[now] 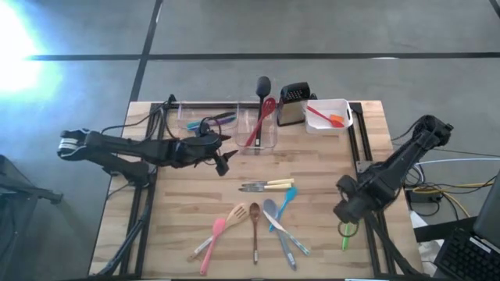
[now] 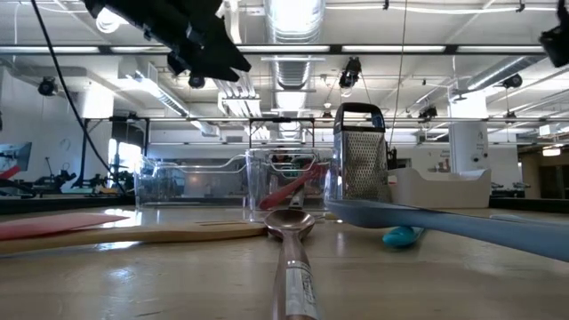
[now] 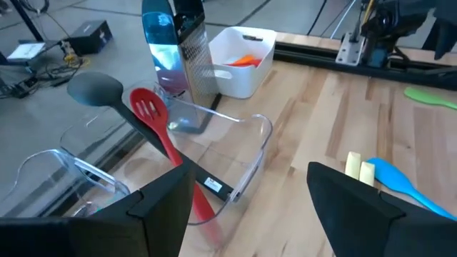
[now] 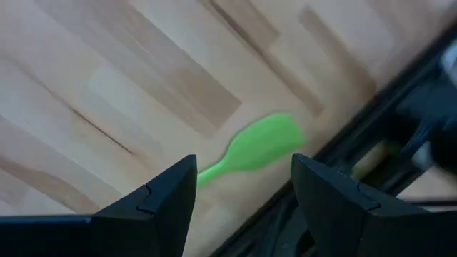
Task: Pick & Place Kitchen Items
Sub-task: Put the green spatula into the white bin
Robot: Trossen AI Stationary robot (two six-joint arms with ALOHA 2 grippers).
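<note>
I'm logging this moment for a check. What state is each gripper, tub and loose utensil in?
left gripper: open, empty, beside the middle tub.
right gripper: open, empty, above the green spatula.
middle clear tub: holds black ladle and red slotted spoon, both leaning.
white tub: holds an orange tool.
box grater: upright.
wooden spoon: flat on table.
</note>
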